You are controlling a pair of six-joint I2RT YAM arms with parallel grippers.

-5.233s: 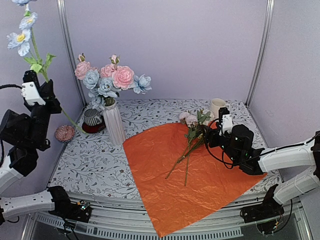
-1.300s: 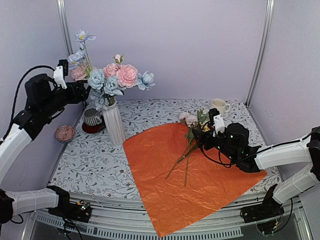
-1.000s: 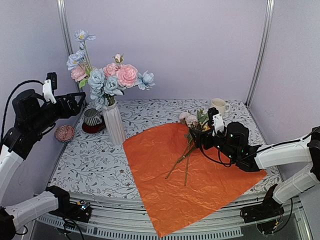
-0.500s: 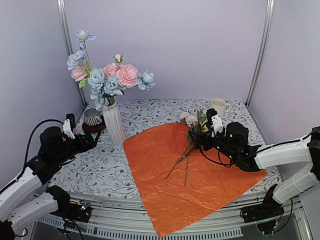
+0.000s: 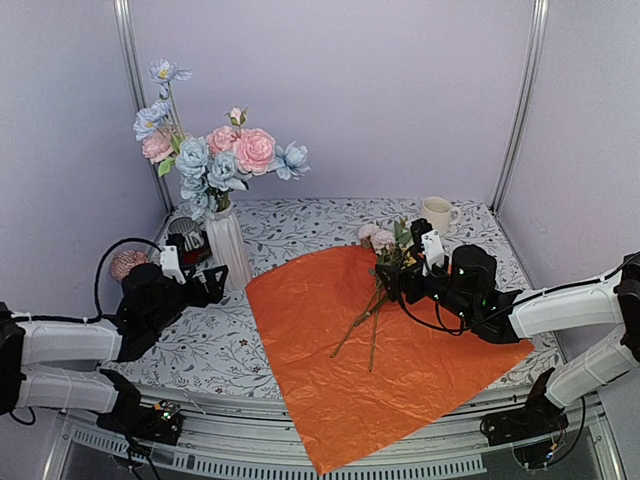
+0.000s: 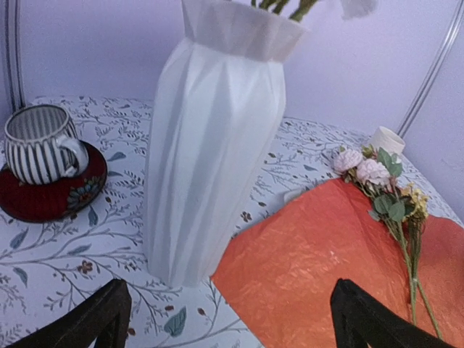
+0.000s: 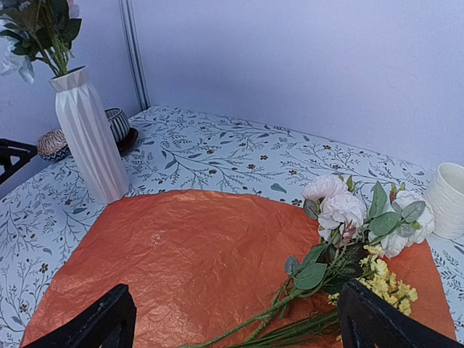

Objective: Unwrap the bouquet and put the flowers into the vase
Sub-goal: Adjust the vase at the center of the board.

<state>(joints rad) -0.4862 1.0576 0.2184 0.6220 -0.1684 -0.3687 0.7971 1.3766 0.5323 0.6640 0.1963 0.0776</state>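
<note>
The flowers (image 7: 341, 212) lie on orange paper (image 5: 400, 370); both arms' jaws stand wide open.

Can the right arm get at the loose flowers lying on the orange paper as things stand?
Probably yes. The right end effector is open and well above the orange paper, with the stems of the flowers lying uncovered just ahead of it. Nothing stands in between.
</note>
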